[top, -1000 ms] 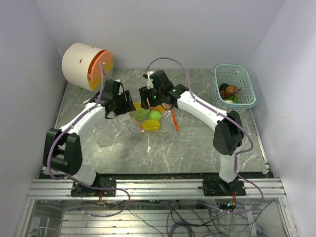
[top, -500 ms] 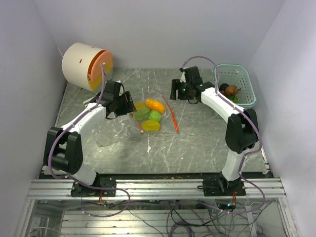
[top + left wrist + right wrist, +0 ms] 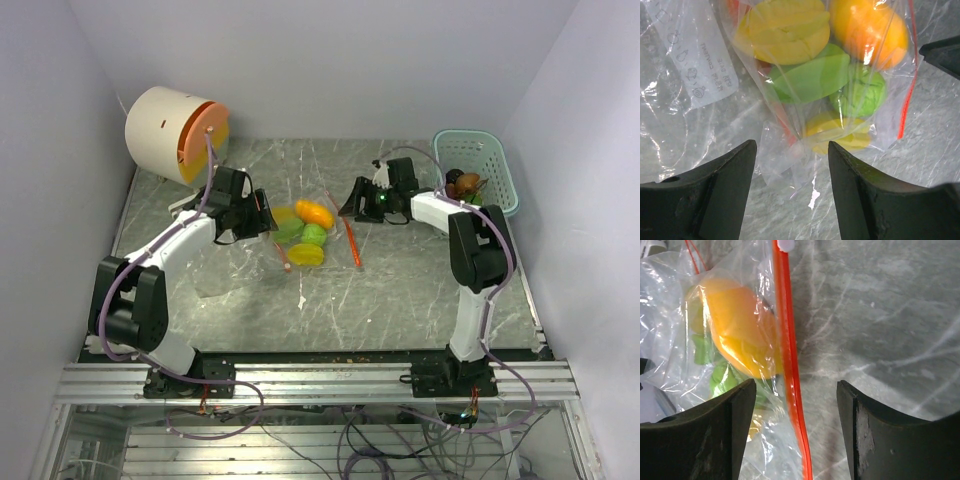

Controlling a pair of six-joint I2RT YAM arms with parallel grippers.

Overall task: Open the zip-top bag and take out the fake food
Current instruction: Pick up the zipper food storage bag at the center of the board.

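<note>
The clear zip-top bag lies in the middle of the table with its red-orange zip strip along its right side. Inside it are fake food pieces: an orange one, green ones and yellow ones. My left gripper is open at the bag's left edge; in the left wrist view a clear corner of the bag lies between its open jaws. My right gripper is open just right of the bag; the zip strip runs between its jaws, untouched.
A pale teal basket at the back right holds brown and green toy pieces. A large white cylinder with an orange face stands at the back left. A second clear bag with a white label lies left of the zip-top bag.
My right gripper has left the bag's top, swung right toward the basket, then come down low beside the zip strip. The orange piece is now uncovered. The left arm has barely moved.
</note>
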